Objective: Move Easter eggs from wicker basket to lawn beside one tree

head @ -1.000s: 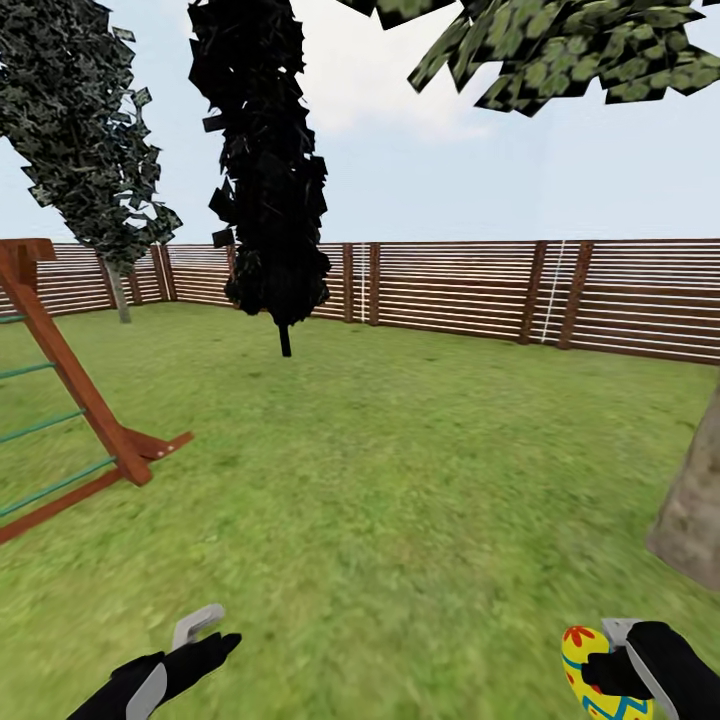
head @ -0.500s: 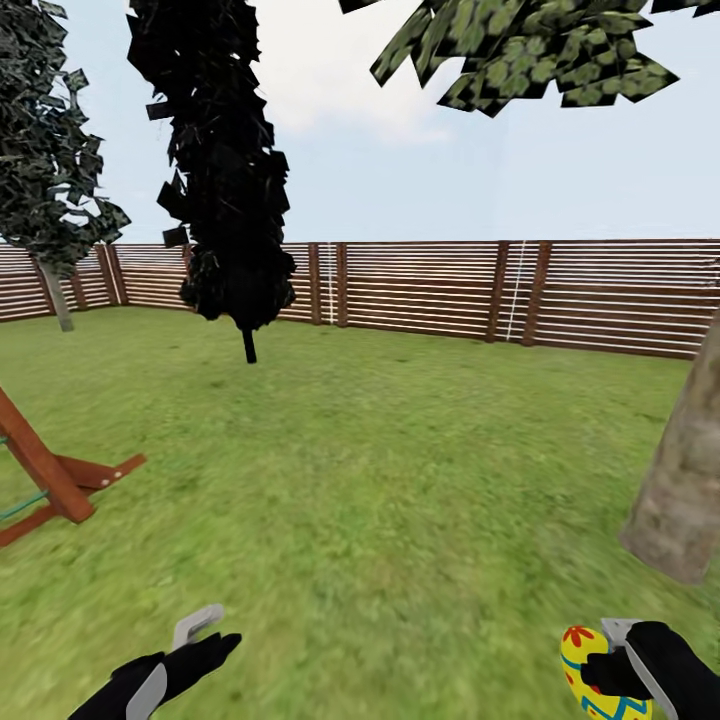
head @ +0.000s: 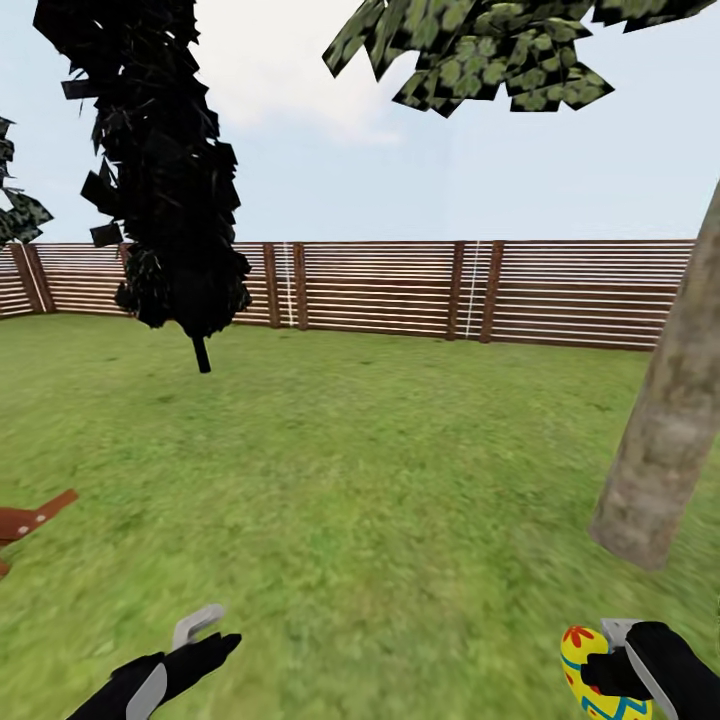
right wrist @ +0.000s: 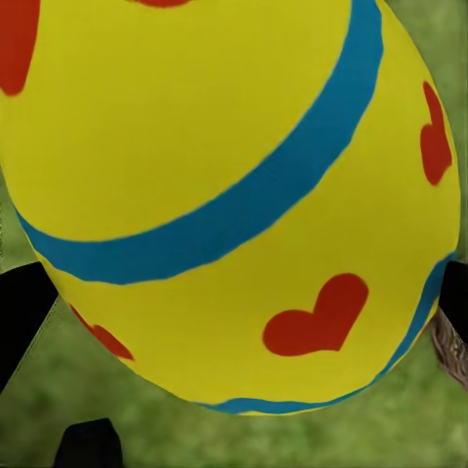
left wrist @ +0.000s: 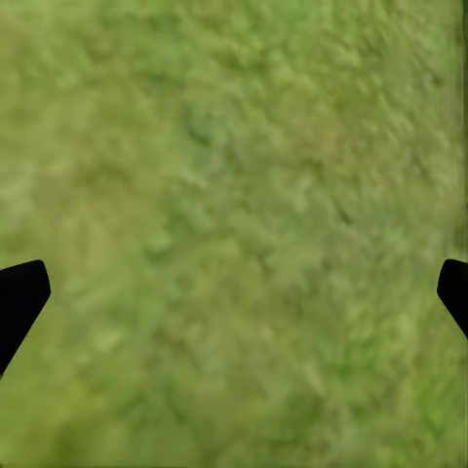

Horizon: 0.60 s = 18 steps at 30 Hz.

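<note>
An egg (head: 588,672), yellow with a blue band and red marks, sits clamped between the fingers of the right gripper (head: 612,668), held low over the lawn (head: 380,480) and short of the tree (head: 665,440), whose grey-brown trunk rises just ahead and to the right of it. In the right wrist view the egg (right wrist: 229,200) is pressed close to the camera, with dark finger tips at either side. The left gripper (head: 190,645) hangs on the far side of the egg from the tree, fingers spread wide with nothing between them; its wrist view shows bare grass (left wrist: 234,214) between two black tips. The step in hand looks like carrying the egg to the tree; doing it well probably means drawing in close to the trunk's foot, lowering the egg right down to the grass before letting go so it does not roll, and leaving room beside it for two more. The egg's lower end is cut off by the head view's edge, the trunk's top runs out of frame below the leaves (head: 480,50), and a brown wooden piece (head: 30,520) far from the tree is too cropped to identify. A slat fence (head: 450,292) stands beyond the tree.
</note>
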Tool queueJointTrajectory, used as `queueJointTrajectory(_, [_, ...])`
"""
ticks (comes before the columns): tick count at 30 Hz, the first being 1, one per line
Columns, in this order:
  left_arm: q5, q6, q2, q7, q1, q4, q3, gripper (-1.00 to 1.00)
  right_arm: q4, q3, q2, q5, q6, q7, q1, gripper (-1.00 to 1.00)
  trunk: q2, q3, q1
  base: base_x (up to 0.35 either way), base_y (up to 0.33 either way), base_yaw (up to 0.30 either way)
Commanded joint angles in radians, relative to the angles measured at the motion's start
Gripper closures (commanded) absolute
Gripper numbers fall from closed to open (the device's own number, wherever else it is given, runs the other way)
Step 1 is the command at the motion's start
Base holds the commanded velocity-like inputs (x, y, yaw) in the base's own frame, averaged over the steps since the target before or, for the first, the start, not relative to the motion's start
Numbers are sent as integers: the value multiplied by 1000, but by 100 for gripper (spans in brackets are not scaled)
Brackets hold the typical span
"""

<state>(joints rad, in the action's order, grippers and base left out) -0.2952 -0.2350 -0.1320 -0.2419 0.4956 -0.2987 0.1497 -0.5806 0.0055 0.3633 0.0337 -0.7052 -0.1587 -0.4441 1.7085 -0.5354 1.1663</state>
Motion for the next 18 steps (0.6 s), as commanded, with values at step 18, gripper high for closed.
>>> queueJointTrajectory(18, [-8, -10, 0, -4, 0, 0, 7, -100, -2, 1, 0, 4, -6, -1, -1, 100, 1, -1, 0, 303, 202, -268])
